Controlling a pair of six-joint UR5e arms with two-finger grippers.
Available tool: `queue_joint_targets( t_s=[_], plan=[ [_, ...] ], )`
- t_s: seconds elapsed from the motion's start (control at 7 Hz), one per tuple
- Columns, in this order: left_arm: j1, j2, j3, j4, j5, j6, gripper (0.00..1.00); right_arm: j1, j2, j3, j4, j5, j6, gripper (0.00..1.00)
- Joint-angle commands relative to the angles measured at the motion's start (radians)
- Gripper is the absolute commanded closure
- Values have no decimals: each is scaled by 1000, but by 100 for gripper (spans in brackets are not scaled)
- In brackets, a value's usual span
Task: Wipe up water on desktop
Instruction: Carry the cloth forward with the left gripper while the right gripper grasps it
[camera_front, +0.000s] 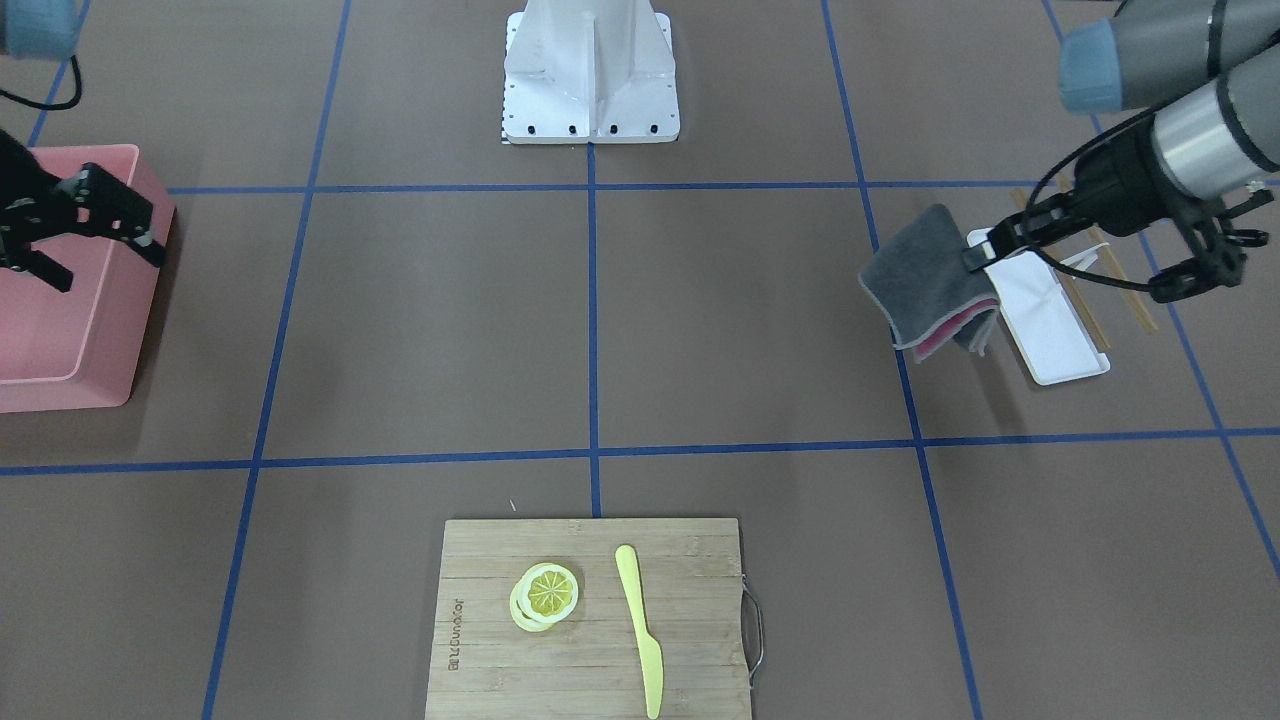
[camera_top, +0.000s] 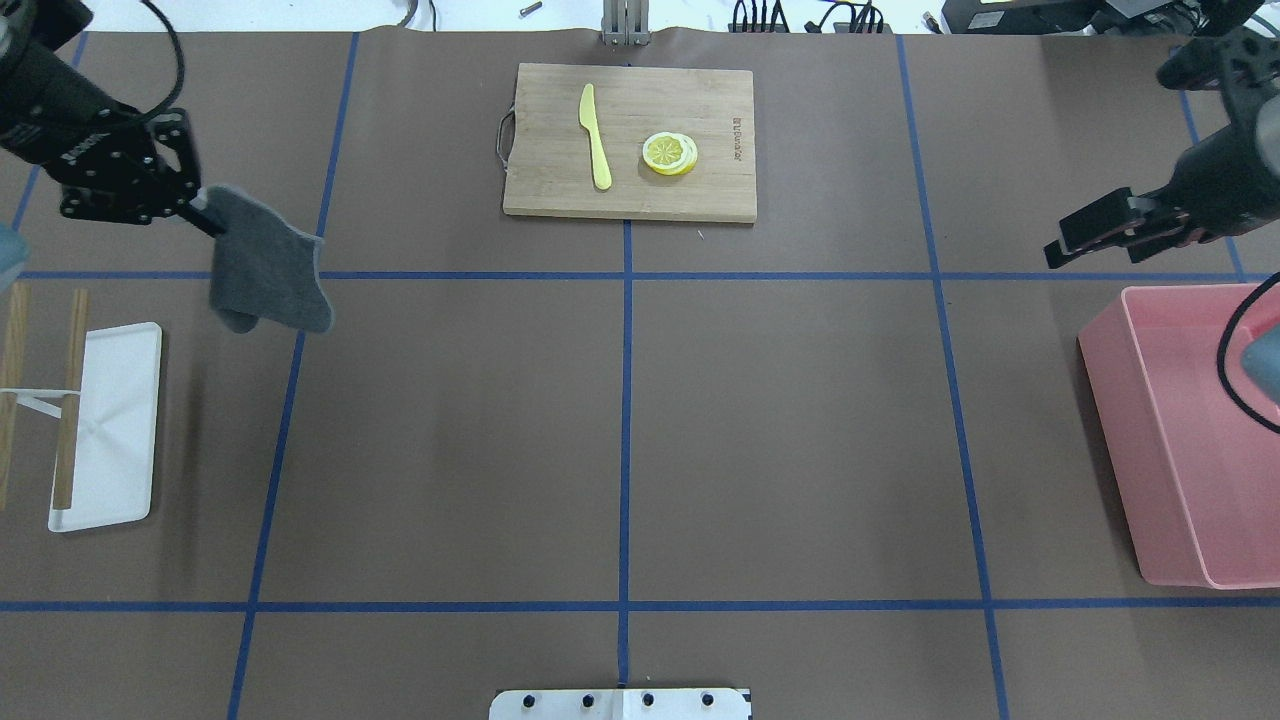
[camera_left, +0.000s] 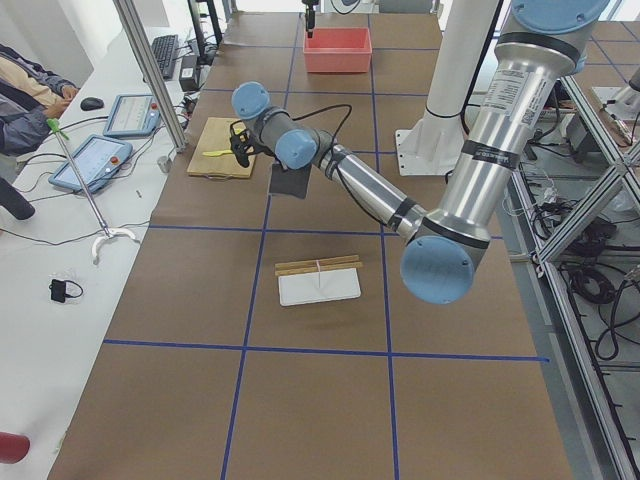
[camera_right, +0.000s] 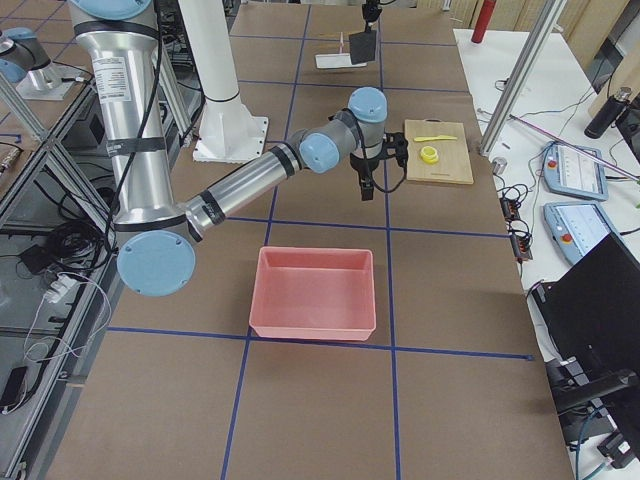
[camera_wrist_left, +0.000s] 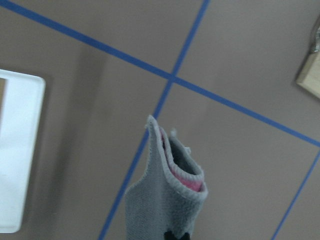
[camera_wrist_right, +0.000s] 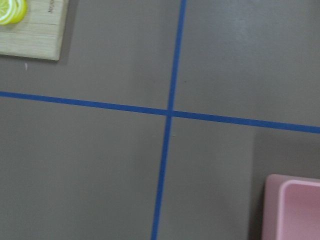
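Observation:
The desktop (camera_top: 780, 420) is a wide brown surface crossed by blue tape lines; I see no water on it. My left gripper (camera_top: 200, 210) is shut on the top edge of a grey cloth (camera_top: 270, 270) with a pink inner side. The cloth hangs in the air above the desktop, beside a white tray. The cloth also shows in the front view (camera_front: 925, 280) and in the left wrist view (camera_wrist_left: 165, 200). My right gripper (camera_top: 1065, 240) is open and empty, above the far edge of a pink bin.
A pink bin (camera_top: 1190, 440) stands at the right. A white tray (camera_top: 110, 420) with a wooden rack lies at the left. A bamboo cutting board (camera_top: 720, 190) at the far middle carries a yellow knife (camera_top: 597, 135) and lemon slices (camera_top: 670, 153).

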Motion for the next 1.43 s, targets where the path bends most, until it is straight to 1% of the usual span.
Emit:
queue_joint_targets(
  t_s=[0.0,0.14,0.29,0.43,0.57,0.71,0.86,1.0,1.14,1.29],
  plan=[
    [129,-195,18,-2,80,-219,100,-248,167,54,11,-225,273,0],
    [163,-235,27,-2,103,-256,100,-358,244,51,11,-361,317,0],
    [206,-263,41,-17,141,-270,100,-467,298,51,10,-567,302,0],
    [233,-275,61,-71,177,-324,100,-584,347,45,19,-753,251,0],
    [242,-277,88,-150,177,-386,100,-649,367,42,25,-840,211,0],
    [260,-292,117,-212,179,-446,100,-681,367,34,83,-856,207,0],
    [288,-321,131,-223,212,-486,100,-727,366,16,159,-906,180,0],
    [325,-331,130,-227,258,-529,100,-781,369,3,168,-1010,177,0],
    [332,-344,128,-237,260,-569,100,-806,379,-8,174,-1049,160,0],
    [346,-349,127,-267,260,-614,100,-818,425,-30,174,-1065,157,0]
  ],
)
